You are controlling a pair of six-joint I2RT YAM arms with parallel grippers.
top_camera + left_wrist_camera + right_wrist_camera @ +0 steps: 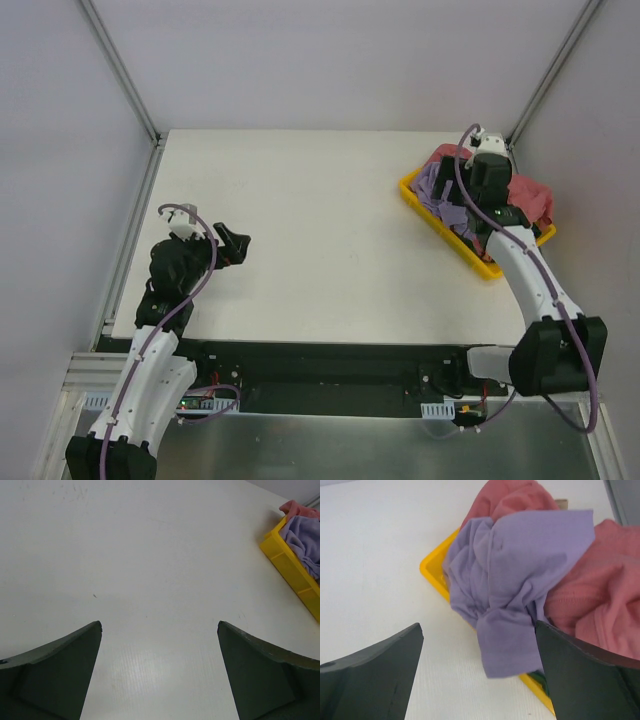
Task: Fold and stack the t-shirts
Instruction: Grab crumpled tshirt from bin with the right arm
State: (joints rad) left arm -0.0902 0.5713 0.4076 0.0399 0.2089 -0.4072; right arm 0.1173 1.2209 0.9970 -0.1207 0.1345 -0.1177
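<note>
T-shirts (525, 195) are lying crumpled in a heap at the far right corner of the desk, none folded yet, so the job is looking barely begun. The dusty pink-red cloth (592, 595) is taking up most of the pile and spilling towards the right edge. How many pink shirts are bunched in there cannot be told. The lavender shirt (520, 565) is lying on top, one flap hanging over the rim of the yellow tray (432, 567), so it is likely the easiest first pick. The tray is sitting askew to the desk's edges, walling the laundry in.

The right gripper (477, 627) is hovering directly above the lavender cloth, fingers spread wide and gripping nothing, looking poised for a grab. The left gripper (160, 625) is waiting near the left edge, well above the surface, fingers likewise wide apart and holding nothing. It is probably leaving the middle free for spreading a shirt.

The desk (300, 220) is showing a plain white matt top. Pale walls (330, 60) with grey metal posts (120, 65) are closing it in at the far corners.
</note>
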